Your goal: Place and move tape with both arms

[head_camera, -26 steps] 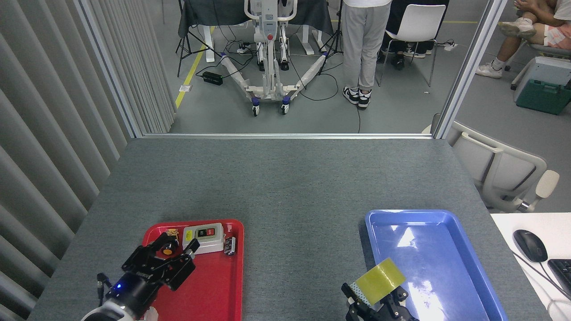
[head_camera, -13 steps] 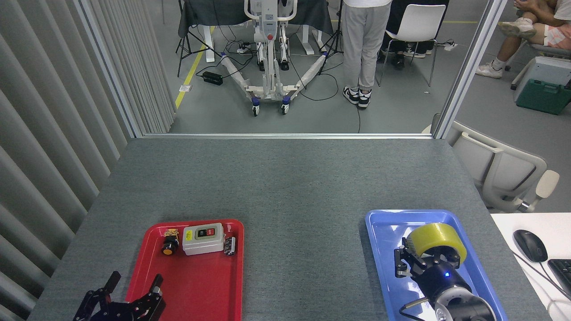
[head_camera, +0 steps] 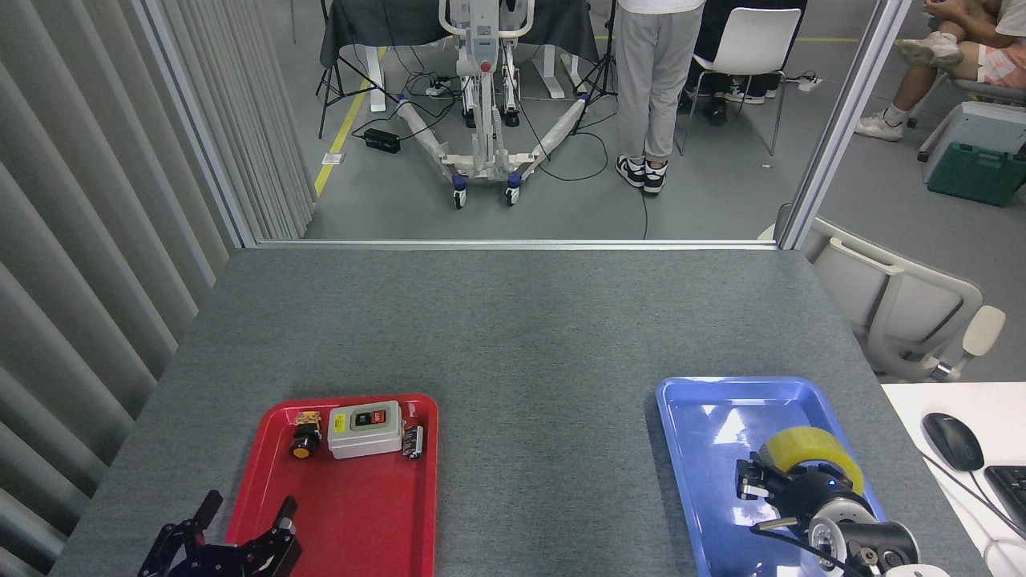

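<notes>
The tape (head_camera: 817,447), a wide yellow roll, is over the right half of the blue tray (head_camera: 697,449), low against the tray floor. My right gripper (head_camera: 781,474) comes in from the bottom right and is shut on the tape, with black fingers (head_camera: 750,479) showing at the roll's left side. The roll's core is hidden. At the bottom left, my left gripper (head_camera: 244,517) stands open and holds nothing. It sits at the near left corner of the red tray (head_camera: 353,513).
At the far end of the red tray lie a grey switch box (head_camera: 365,429), a black and orange push button (head_camera: 303,441) and a small dark part (head_camera: 414,441). A mouse (head_camera: 951,441) and a keyboard lie on the white desk at right.
My right gripper has carried the tape farther off and to the right into the blue tray, and lower. The left gripper has moved nearer and to the left and stays open.
</notes>
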Available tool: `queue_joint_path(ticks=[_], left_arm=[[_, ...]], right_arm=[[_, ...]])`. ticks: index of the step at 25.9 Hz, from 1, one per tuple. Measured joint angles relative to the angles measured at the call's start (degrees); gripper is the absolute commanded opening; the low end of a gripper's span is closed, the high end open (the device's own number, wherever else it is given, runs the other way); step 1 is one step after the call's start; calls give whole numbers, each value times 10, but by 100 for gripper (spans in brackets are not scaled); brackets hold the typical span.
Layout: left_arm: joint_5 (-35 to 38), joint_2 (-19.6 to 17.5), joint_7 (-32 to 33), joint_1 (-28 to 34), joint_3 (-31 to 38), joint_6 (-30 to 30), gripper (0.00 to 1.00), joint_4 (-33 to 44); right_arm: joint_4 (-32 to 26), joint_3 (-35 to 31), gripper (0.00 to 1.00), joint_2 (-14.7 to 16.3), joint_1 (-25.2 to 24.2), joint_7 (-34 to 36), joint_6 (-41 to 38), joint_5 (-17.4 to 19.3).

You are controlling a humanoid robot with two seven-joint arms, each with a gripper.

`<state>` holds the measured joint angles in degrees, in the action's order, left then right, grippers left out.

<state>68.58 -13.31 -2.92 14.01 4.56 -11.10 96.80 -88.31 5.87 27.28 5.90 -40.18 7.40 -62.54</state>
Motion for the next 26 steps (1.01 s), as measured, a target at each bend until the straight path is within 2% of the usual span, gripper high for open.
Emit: queue_joint_path(ticks=[4, 6, 10, 13, 16, 21, 26], left_arm=[[0, -2, 1, 0, -1, -7, 99, -1], [0, -3, 1, 0, -1, -12, 99, -2], [-1, -4, -1, 1, -1, -16, 99, -2], [-1, -6, -2, 1, -1, -16, 99, -2], [-1, -8, -2, 1, -1, -17, 99, -2], [-1, -10, -3, 1, -1, -17, 99, -3], [-1, -11, -3, 1, -1, -16, 99, -3]], right_arm=[[0, -3, 15, 3, 1, -20, 2, 13], [1, -1, 15, 10, 1, -25, 2, 35], [21, 27, 15, 60, 18, -28, 6, 130], [47, 82, 14, 109, 61, -24, 25, 215], [86, 144, 14, 145, 116, -16, 43, 278], [154, 240, 14, 168, 186, -12, 67, 346], [195, 311, 15, 179, 223, -10, 84, 386]])
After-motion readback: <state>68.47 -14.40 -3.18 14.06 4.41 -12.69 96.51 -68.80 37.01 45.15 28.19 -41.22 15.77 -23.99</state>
